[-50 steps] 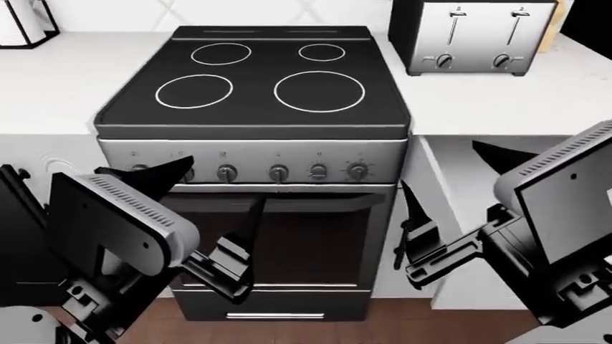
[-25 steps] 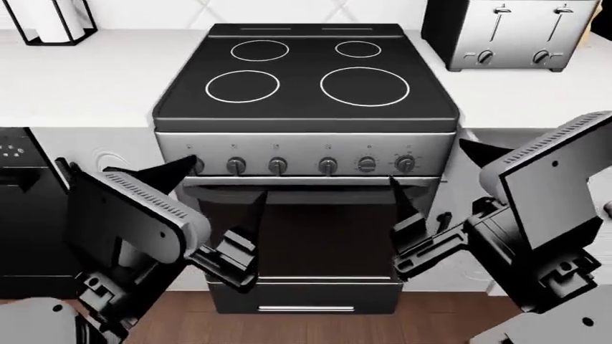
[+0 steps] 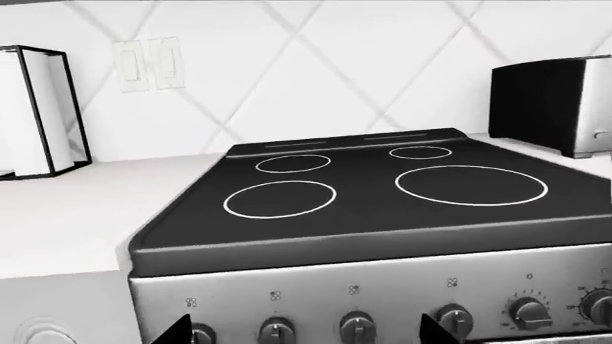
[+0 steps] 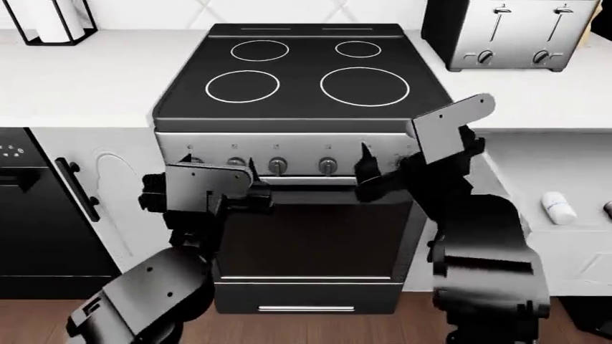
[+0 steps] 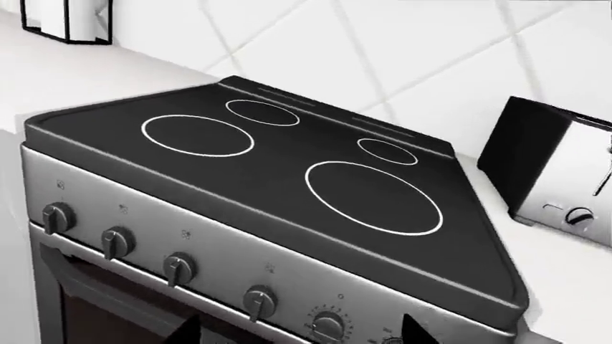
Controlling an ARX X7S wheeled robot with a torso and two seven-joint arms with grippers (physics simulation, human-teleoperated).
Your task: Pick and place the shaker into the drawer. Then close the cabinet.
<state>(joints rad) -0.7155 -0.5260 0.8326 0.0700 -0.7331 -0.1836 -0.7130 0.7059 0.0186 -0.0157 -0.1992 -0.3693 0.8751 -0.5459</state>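
Your left claw (image 4: 251, 188) and right claw (image 4: 368, 166) both hang with fingers spread and nothing between them, raised in front of the stove (image 4: 304, 79) by its knob panel. You can see the drawer (image 4: 550, 208) standing open at the right, with the shaker (image 4: 558, 208) lying inside it.

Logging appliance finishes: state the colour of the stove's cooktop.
Black, with four white burner rings; the cooktop shows best in the head view.

left gripper (image 4: 256, 188): jaw gap hidden behind its own wrist | right gripper (image 4: 366, 170): opening not resolvable | drawer (image 4: 560, 188): cut by head view's right edge | toaster (image 3: 560, 107): cropped in left wrist view
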